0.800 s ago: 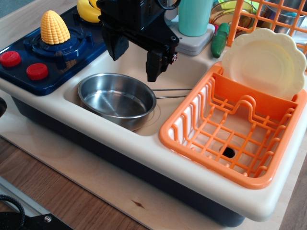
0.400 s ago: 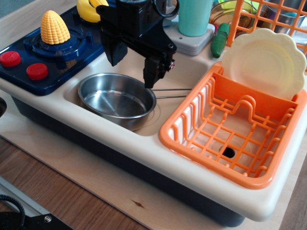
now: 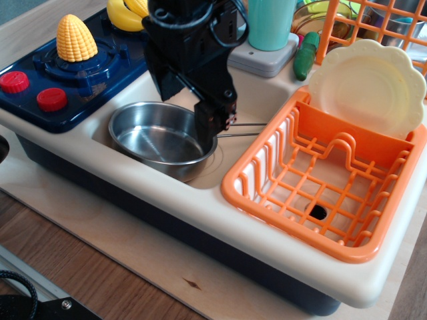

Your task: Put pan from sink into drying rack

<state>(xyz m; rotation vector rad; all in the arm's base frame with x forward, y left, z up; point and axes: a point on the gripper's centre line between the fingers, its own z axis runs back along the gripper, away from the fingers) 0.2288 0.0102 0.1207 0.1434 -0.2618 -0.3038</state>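
The shiny steel pan [image 3: 155, 138] lies in the cream sink [image 3: 265, 101], its two-wire handle [image 3: 248, 129] pointing right toward the orange drying rack [image 3: 319, 181]. My black gripper [image 3: 184, 121] is low over the pan's back right rim. Its jaws are open. The right finger [image 3: 208, 127] reaches down at the rim beside the handle's root, and the left finger [image 3: 161, 85] stands behind the pan. Whether a finger touches the rim I cannot tell. The rack's floor is bare, with a hole [image 3: 317, 212] in it.
A cream scalloped plate [image 3: 368, 83] stands in the rack's back slot. A blue toy stove [image 3: 63, 79] with a yellow corn cob [image 3: 75, 39] is to the left. A teal cup [image 3: 270, 23], a green vegetable [image 3: 307, 57] and a taller orange lattice [image 3: 373, 20] are behind.
My gripper has come down and slightly toward the front, from above the sink to the pan's back right rim. The pan has not moved.
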